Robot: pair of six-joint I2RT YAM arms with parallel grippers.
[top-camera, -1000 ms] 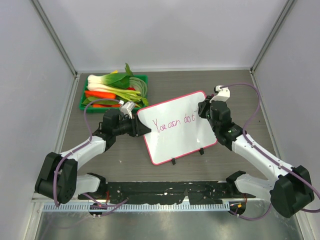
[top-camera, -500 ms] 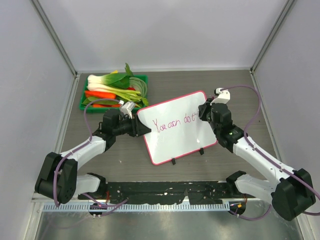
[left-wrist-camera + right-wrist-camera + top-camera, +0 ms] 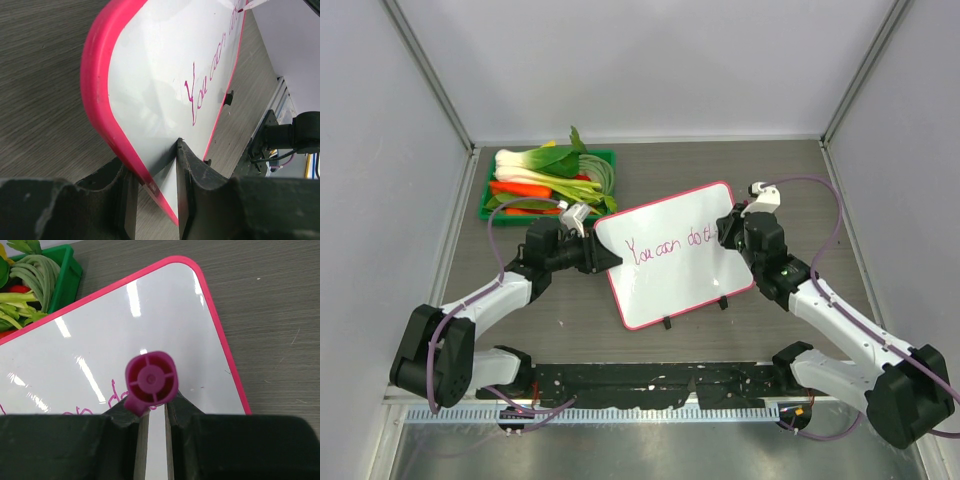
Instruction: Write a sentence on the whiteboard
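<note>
The whiteboard, glossy white with a pink-red frame and two black feet, stands tilted mid-table. My left gripper is shut on its left edge; in the left wrist view the pink rim sits between the jaws. The sentence in pink-purple cursive reads "You can do th" up to my right gripper. My right gripper is shut on a magenta marker, its tip down on the board's upper right part, hidden by the marker's end. The writing also shows in the left wrist view and the right wrist view.
A green tray with leafy greens, red and orange vegetables stands at the back left, just behind my left arm; its corner shows in the right wrist view. Grey walls close in left, right and back. A black rail runs along the near edge.
My right gripper with the marker has shifted slightly right and nearer along the board; the writing has grown from "You can do t" strokes by a bit. Left arm and board have not moved.
</note>
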